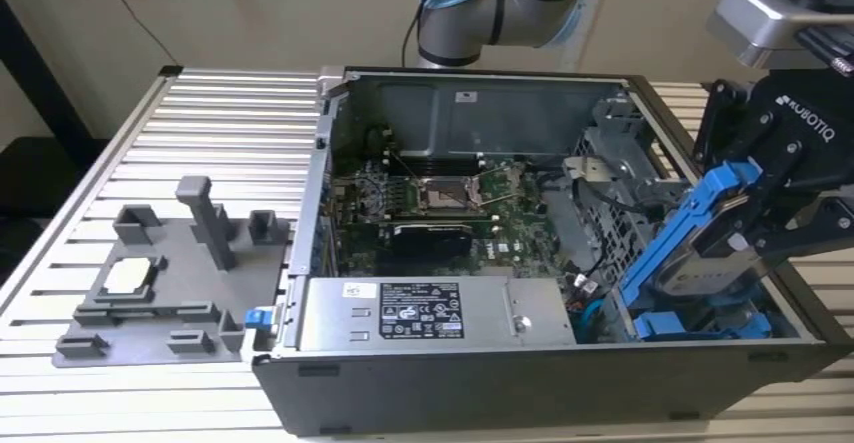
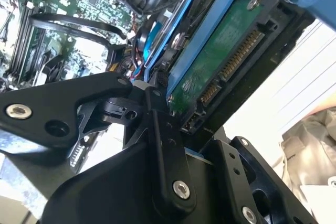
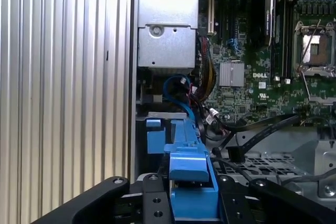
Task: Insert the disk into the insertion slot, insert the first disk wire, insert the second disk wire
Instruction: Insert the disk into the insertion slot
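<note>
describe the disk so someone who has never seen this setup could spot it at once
Find the open computer case on the slatted metal table and look to its end at the exterior view's right. There the disk, a silver-grey drive in a bright blue frame, slants steeply, gripped by the black end effector. The other blue carrier lies flat in the bay beneath it.
</note>
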`<state>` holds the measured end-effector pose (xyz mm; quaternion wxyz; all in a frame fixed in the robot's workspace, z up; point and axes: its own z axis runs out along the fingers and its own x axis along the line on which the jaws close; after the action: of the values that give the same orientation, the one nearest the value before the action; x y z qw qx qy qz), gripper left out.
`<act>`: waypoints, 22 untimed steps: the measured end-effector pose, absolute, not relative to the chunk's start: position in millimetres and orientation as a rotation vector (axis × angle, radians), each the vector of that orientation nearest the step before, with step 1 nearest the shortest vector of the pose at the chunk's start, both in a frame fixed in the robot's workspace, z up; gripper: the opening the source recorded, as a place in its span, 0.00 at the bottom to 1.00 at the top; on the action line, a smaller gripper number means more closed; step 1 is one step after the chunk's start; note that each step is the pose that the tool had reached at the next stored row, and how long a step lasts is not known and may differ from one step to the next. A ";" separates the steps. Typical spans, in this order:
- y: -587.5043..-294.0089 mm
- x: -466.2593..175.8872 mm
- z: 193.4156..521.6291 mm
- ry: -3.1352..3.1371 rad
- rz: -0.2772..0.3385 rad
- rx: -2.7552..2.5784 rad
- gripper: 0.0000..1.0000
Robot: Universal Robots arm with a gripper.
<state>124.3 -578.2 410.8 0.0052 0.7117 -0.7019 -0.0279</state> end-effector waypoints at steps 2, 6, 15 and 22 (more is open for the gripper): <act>-578.3 125.0 409.7 -2.198 -0.087 2.229 0.33; -578.3 125.2 406.0 -2.197 -0.087 2.228 0.33; -578.2 126.7 404.1 -2.191 -0.104 2.222 0.33; -581.2 130.6 410.7 -2.171 -0.144 2.200 0.33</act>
<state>130.6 -581.2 410.7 0.0238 0.7109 -0.7014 -0.0467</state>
